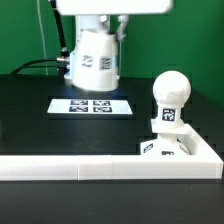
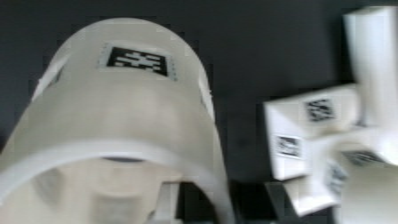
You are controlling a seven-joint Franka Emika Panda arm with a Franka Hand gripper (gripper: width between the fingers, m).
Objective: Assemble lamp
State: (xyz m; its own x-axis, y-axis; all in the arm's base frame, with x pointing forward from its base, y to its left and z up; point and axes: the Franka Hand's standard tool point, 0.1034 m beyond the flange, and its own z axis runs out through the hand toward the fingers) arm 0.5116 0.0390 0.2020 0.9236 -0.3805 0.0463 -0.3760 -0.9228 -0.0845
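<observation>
The white cone-shaped lamp shade point(image 1: 95, 60) with black-and-white tags hangs from my gripper point(image 1: 110, 35) at the back centre, slightly tilted. In the wrist view the shade point(image 2: 125, 110) fills the left half of the frame, and my gripper point(image 2: 222, 205) is shut on its rim wall, one finger inside and one outside. The round bulb point(image 1: 170, 92) stands upright on the flat square base point(image 1: 178, 148) at the exterior view's right, well apart from the shade. The base's tags point(image 2: 311, 125) show in the wrist view beside the shade.
The marker board point(image 1: 90, 104) lies flat on the black table below and in front of the shade. A white L-shaped rail point(image 1: 90, 166) runs along the front edge, and the base sits in its corner. Black cables point(image 1: 40, 62) trail at the back left.
</observation>
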